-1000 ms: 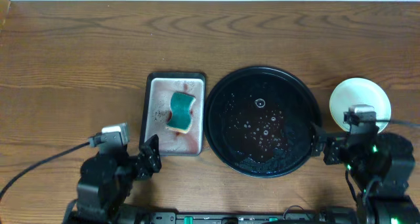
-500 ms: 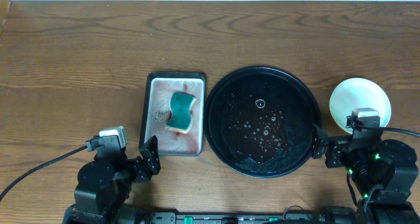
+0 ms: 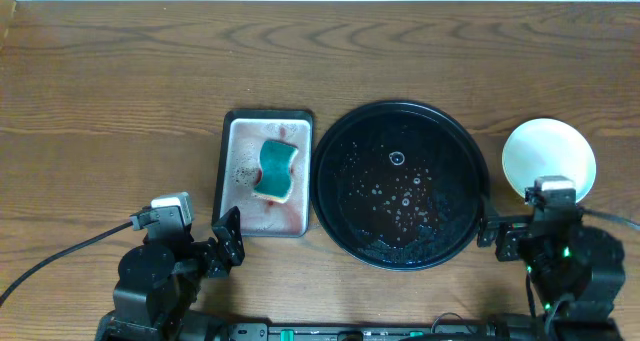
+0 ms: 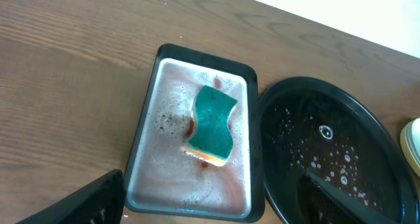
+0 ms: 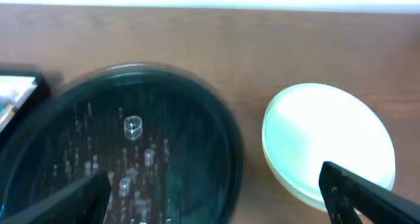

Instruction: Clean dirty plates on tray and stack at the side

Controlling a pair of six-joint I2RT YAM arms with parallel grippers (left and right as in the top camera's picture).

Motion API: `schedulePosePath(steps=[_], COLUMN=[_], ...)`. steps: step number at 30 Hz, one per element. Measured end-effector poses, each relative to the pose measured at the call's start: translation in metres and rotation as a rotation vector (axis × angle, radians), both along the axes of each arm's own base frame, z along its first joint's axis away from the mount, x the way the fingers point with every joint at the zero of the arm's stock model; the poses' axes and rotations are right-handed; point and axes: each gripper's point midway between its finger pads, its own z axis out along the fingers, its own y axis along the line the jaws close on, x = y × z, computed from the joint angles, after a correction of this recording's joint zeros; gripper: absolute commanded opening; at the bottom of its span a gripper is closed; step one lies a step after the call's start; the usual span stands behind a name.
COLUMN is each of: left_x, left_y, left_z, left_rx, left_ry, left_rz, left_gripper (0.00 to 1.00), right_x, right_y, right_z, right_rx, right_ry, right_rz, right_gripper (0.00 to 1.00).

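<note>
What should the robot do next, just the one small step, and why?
Probably nothing more than backing away and stopping: the job looks done. The black tray holds only water drops, the plates sit piled beside it on the table, the sponge lies in the small tray, and both pairs of jaws stand open and empty.

Round black tray (image 3: 345,216): one.
Smaller rectangular tray (image 3: 221,176): one.
Sponge (image 3: 277,170), green top, pale underside: one.
Plates (image 3: 548,157): one stack. Overhead shows only one pale disc. Right wrist view shows second, yellowish rim under pale top plate, so at least two; full count not readable.
Bubbles on round black tray: many small, too fine to count, plus one larger ring-shaped.
Grippers: two, left gripper (image 3: 232,238) and right gripper (image 3: 487,229), two fingers each.
Arms: two.
Bench (image 3: 120,101): one.
</note>
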Motion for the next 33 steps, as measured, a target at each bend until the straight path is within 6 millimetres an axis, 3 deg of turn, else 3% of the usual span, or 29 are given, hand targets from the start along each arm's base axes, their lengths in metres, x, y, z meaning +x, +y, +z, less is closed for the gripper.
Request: schedulePosePath(steps=[7, 15, 19, 26, 33], left_x=[0.0, 0.0, 0.0, 0.0, 0.0], left_y=[0.0, 0.0, 0.0, 0.0, 0.0], left_z=[0.0, 0.0, 0.0, 0.0, 0.0], left_rx=[0.001, 0.001, 0.002, 0.001, 0.001], left_ry=[-0.001, 0.0, 0.0, 0.0, 0.0], left_rz=[0.002, 0.002, 0.002, 0.002, 0.002], left_gripper=[0.84, 0.84, 0.84, 0.84, 0.84], right_x=[0.012, 0.019, 0.021, 0.022, 0.023], right_y=[0.018, 0.025, 0.022, 0.019, 0.019], right_z=[0.026, 0.005, -0.011, -0.057, -0.058], right_rx=[0.002, 0.013, 0.013, 0.0, 0.03], right_ry=[-0.386, -0.554, -0.551, -0.374, -0.364], right_rz=[0.084, 0.108, 0.092, 0.077, 0.068], right_gripper=[0.99, 0.99, 0.99, 0.99, 0.99])
